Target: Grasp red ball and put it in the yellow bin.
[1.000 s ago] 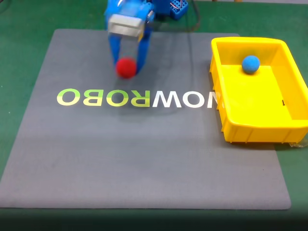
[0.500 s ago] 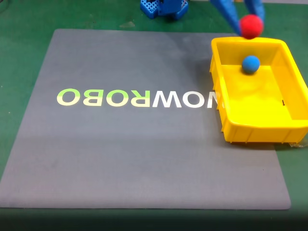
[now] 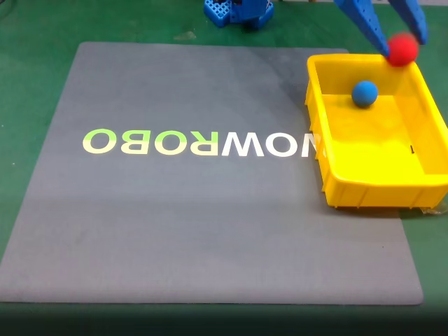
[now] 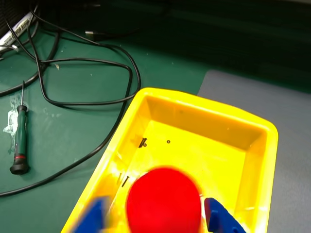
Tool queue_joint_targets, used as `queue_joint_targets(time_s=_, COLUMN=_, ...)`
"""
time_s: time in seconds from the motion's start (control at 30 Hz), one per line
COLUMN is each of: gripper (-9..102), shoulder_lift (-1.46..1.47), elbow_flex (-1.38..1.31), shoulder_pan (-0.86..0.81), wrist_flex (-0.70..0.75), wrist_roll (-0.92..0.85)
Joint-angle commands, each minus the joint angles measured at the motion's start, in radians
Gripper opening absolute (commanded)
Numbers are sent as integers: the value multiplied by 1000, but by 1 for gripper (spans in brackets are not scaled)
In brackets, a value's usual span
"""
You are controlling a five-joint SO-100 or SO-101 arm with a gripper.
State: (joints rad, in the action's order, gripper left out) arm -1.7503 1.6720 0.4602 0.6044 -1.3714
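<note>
Wrist view | smooth round red ball [image 4: 164,201] | glossy rectangular yellow bin [image 4: 252,160]

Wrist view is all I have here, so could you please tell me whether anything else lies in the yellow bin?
Observer: Yes, in the fixed view a blue ball lies in the yellow bin, near its far wall.
Operator: Thank you; where is the red ball relative to it?
Observer: The red ball shows blurred over the bin's far right corner, just below the fingers, right of the blue ball.
</note>
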Motion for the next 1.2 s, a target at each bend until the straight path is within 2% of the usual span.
queue_joint_targets(time_s=0.0, gripper=36, shoulder_lift=-3, elbow_flex=-74, shoulder_pan=-21, wrist_flex=5, wrist_roll=14)
queue_joint_targets(time_s=0.37, gripper=36, shoulder_lift=-112, elbow_flex=-32, shoulder_pan=-80, wrist_flex=64, wrist_roll=6)
queue_joint_targets(time_s=0.63, gripper=33, shoulder_lift=-689, elbow_flex=485, shoulder_pan=-313, wrist_flex=98, wrist_roll=-133)
queue_joint_targets(time_s=0.77, gripper=24, shoulder_lift=-925, elbow_flex=767, shoulder_pan=-446, wrist_flex=95, wrist_roll=-215)
queue_joint_targets(time_s=0.9, gripper=10, shoulder_lift=-1135, elbow_flex=1003, shoulder_pan=-506, wrist_flex=112, wrist_roll=-235)
queue_joint_targets(time_s=1.17, gripper=2, shoulder_lift=-1434, elbow_flex=1192, shoulder_pan=-486, wrist_flex=353, wrist_roll=-184)
